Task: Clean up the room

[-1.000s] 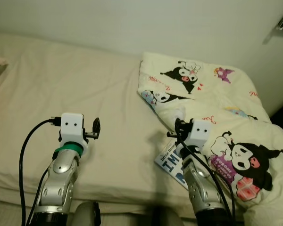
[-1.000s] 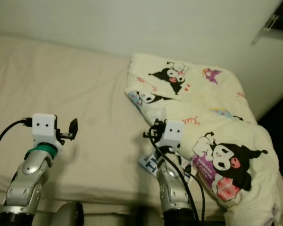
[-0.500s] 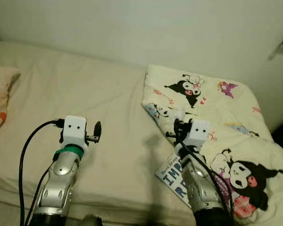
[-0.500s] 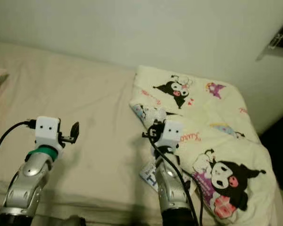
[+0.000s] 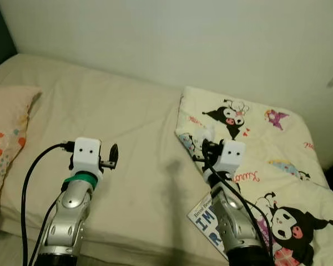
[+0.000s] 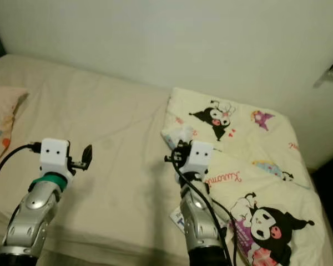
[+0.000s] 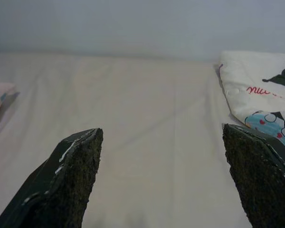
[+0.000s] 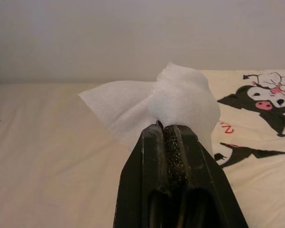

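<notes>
My right gripper [image 8: 168, 130] is shut on a crumpled white tissue [image 8: 175, 102], held up above the bed near the edge of a cartoon-print blanket [image 5: 255, 144]. The same tissue [image 6: 180, 134] pokes out beyond the right wrist block. My left gripper [image 7: 164, 156] is open with nothing between its fingers, raised over the bare cream sheet [image 5: 122, 138]. A book with a blue and white cover [image 5: 206, 219] lies on the bed under my right arm, partly hidden by it.
A pillow [image 5: 5, 127] with an orange pattern lies at the bed's left end. A plain pale wall [image 5: 172, 39] runs behind the bed. The blanket covers the bed's right part.
The head camera has swung left and up, bringing the pillow into view. Both grippers have moved up, and the tissue stays in my right gripper.
</notes>
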`<state>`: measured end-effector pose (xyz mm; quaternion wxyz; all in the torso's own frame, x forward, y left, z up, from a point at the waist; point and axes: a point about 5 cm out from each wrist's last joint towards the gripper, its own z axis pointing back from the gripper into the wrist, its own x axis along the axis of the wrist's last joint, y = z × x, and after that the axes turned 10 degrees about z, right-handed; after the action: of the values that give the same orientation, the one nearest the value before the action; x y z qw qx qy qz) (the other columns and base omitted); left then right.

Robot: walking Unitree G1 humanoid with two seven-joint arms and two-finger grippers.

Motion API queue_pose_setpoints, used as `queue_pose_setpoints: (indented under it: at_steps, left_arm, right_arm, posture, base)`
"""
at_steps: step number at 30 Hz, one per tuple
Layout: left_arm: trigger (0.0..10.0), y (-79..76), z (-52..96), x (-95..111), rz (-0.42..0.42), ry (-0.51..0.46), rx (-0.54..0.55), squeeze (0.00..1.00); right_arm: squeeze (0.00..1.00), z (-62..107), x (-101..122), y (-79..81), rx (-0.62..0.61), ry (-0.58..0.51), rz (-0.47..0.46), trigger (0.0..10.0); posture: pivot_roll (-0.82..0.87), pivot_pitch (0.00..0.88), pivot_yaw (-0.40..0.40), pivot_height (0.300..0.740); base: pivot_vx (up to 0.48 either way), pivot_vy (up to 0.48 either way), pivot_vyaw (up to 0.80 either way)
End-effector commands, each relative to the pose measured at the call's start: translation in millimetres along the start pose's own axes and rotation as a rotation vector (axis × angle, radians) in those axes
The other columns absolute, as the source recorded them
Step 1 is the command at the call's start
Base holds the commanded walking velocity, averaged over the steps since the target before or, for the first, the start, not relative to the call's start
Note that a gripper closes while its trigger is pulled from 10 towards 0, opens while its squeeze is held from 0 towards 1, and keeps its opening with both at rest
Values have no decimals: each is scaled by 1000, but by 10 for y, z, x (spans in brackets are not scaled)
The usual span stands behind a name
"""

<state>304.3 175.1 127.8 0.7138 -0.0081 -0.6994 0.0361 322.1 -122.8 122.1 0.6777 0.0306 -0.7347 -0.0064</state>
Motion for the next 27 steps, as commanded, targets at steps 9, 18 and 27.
queue_pose_setpoints:
  at_steps: [9, 18, 27]
  left_arm:
    - [10000, 9, 47, -67, 8, 23, -1, 0]
    - [10000, 9, 57, -89, 11, 36, -9, 0]
    - [10000, -23, 41, -82, 20, 36, -25, 0]
  right_arm:
    - [0, 60, -105, -43, -17, 59, 4, 10000]
    - [0, 71, -134, -52, -27, 72, 7, 10000]
    - [0, 72, -146, -79, -37, 81, 8, 10000]
  posture:
    - [121, 0, -55, 740]
    - [119, 0, -49, 740]
    - [118, 0, -46, 740]
  base:
    - [0, 0, 0]
    - [0, 0, 0]
    - [0, 0, 0]
